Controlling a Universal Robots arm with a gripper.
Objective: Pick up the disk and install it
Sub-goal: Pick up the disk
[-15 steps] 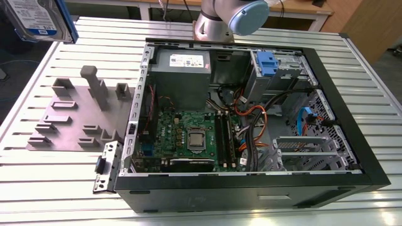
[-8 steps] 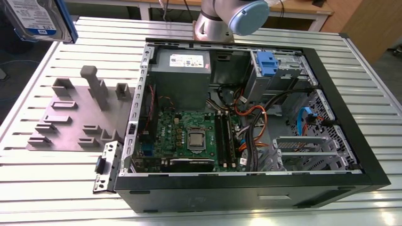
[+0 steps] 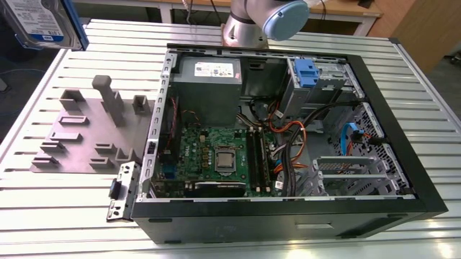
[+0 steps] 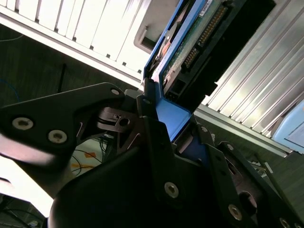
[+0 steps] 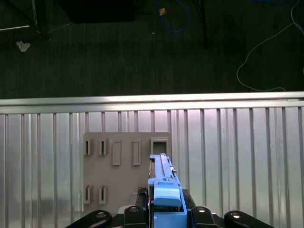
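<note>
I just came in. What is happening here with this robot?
The arm's gripper holds the disk by its blue frame, up in the air at the exterior view's left, near the grey fixture plate. The open computer case lies on the slatted table, and the disk is not yet in it.

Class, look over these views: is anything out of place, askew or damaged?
Nothing looks damaged or spilled. The one thing out of place is the disk: it hangs in the tool, clear of the grey holder, not in the open case.

Tool aloft, facing straight down, clamped on both sides of disk.
</note>
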